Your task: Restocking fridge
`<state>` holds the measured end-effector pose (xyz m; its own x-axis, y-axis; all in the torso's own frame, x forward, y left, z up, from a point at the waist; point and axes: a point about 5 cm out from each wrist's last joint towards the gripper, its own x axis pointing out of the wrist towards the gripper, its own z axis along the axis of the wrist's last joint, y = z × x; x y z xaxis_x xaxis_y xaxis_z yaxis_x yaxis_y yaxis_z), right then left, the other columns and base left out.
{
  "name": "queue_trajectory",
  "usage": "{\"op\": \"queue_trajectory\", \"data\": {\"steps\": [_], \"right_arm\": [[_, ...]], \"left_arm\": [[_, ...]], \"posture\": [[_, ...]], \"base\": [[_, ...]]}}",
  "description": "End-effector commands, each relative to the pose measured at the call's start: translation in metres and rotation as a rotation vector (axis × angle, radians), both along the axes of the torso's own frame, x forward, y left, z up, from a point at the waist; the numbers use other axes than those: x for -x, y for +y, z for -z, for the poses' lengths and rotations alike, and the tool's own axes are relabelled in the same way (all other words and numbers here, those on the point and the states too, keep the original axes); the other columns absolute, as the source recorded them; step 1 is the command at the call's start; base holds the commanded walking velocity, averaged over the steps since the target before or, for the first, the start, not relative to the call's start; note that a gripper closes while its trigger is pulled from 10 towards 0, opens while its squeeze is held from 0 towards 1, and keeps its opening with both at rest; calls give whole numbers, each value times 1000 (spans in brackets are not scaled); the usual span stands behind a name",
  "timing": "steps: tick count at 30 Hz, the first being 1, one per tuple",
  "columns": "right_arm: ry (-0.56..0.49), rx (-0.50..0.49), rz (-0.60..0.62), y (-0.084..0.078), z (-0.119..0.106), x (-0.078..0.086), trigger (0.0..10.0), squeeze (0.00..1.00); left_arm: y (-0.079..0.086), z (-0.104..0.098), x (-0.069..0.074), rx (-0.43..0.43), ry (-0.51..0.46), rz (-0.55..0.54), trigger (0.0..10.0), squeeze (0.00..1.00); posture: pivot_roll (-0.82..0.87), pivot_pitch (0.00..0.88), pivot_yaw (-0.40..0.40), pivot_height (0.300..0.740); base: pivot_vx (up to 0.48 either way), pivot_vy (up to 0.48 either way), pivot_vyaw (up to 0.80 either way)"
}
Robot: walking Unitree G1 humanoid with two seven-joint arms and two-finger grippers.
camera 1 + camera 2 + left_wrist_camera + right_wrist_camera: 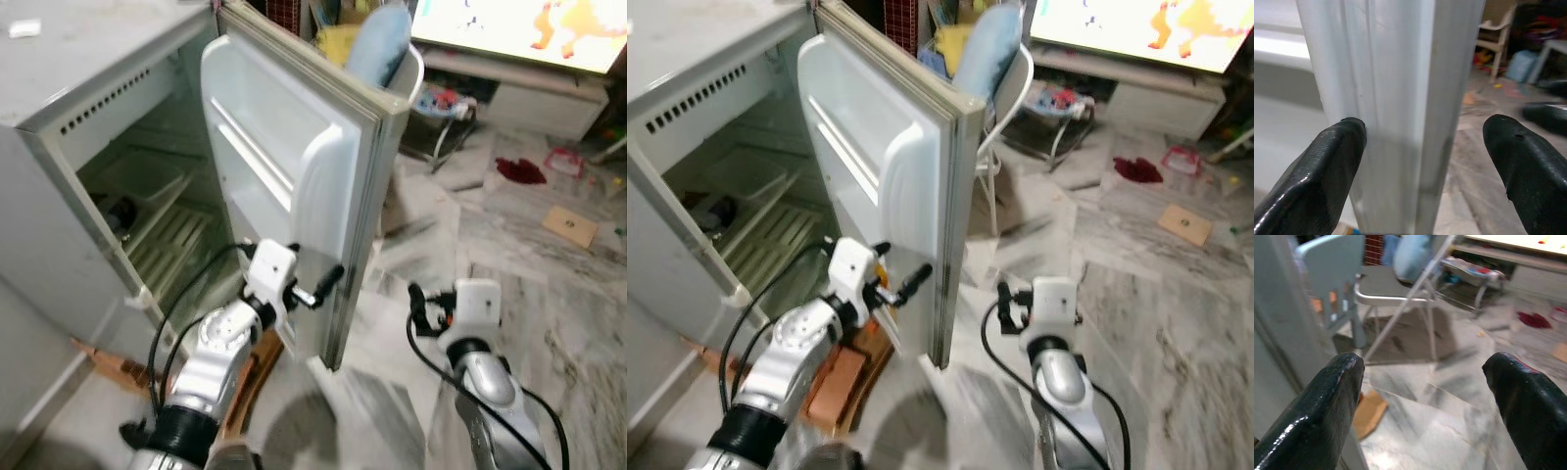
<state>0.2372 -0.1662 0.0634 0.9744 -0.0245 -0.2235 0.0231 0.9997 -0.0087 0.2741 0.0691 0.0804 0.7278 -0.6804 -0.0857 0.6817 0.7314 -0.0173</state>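
The fridge (59, 196) stands to my left with its door (284, 186) swung wide, the inner liner facing me and the free edge pointing at my chest. My left gripper (1422, 161) is spread wide around that edge near the bottom of the door, one finger (1317, 171) on the liner side and the other out over the floor, closed on nothing yet. My right gripper (1422, 396) hangs low over the marble floor (549, 294), fingers equally far apart and empty, looking toward a folding chair (1396, 293).

I judge the door to be stiff and fairly light, swinging easily on its hinge, so a push or a pinch on the edge should move it. The smooth plastic liner looks slippery (a light pinch could slide off), so I would grip the square edge itself, where the seal gives some bite. Inside, the wire shelf (167, 245) and a pale tray (142, 176) look nearly bare, with room for stock.
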Motion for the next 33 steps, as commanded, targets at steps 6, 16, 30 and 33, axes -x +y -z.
{"op": "queue_trajectory", "data": {"steps": [6, 16, 30, 33], "right_arm": [[-18, -3, -5, 5, -3, -3, 10000, 0], [-24, -3, 0, 7, -2, -5, 10000, 0], [-21, -4, -2, 9, 0, -8, 10000, 0], [-24, -4, -2, 10, 0, -9, 10000, 0]], "left_arm": [[14, -5, -14, -33, -16, -89, 10000, 0], [9, -9, -18, -40, -41, -69, 10000, 0], [19, -3, -14, -64, -33, -87, 10000, 0], [19, -2, -13, -70, -34, -73, 10000, 0]], "posture": [[35, 22, -52, 740], [33, 19, -47, 740], [50, 18, -49, 740], [49, 18, -48, 740]], "base": [[426, 0, 0], [426, 0, 0], [426, 0, -171], [418, -81, -800]]}}
